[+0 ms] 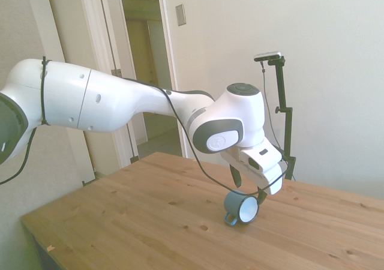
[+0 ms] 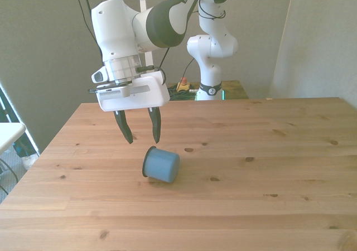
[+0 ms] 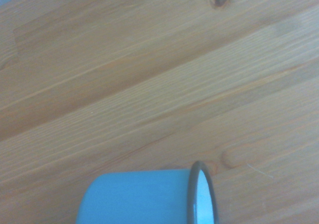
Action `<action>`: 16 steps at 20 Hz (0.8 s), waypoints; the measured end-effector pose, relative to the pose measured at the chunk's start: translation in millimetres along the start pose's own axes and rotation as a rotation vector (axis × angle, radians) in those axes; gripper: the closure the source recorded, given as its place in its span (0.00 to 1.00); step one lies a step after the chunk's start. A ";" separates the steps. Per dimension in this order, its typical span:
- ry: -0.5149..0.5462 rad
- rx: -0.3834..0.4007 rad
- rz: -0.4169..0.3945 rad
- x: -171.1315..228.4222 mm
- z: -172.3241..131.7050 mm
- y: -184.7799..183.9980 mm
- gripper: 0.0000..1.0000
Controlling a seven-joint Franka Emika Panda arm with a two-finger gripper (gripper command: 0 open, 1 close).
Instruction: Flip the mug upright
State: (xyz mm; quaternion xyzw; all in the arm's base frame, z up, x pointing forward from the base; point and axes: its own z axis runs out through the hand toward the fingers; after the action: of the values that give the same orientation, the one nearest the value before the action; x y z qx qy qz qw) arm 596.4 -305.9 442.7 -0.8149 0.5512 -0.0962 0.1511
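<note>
The blue enamel mug (image 2: 161, 164) lies on its side on the wooden counter (image 2: 268, 167), toward the middle and somewhat nearer the front view's left edge. In the side view its white inside and dark rim face the camera, with the handle low against the wood. The gripper (image 2: 142, 134) hangs just above the mug, apart from it, its two dark fingers (image 2: 126, 129) spread and grasping nothing.

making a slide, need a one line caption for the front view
Open pincer hovering just above a blue mug lying on its side on the wooden table.
</note>
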 end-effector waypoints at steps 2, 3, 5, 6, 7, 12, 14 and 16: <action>-0.042 0.024 -0.009 2.0 14.1 -2.2 0.00; -0.059 0.032 -0.014 2.9 22.3 -3.9 0.00; -0.113 0.047 -0.023 1.2 36.9 -9.0 0.00; -0.134 0.055 -0.025 -0.4 40.9 -11.9 0.00; -0.160 0.060 -0.026 -3.1 44.1 -14.3 0.00; -0.260 0.100 -0.044 -10.1 47.6 -18.0 0.00; -0.286 0.112 -0.049 -5.5 51.2 -15.9 0.00; -0.305 0.125 -0.053 1.1 57.9 -14.6 0.00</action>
State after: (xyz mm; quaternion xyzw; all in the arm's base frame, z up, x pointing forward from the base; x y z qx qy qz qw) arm 628.3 -293.8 393.7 -0.8233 0.4930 -0.0094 0.2811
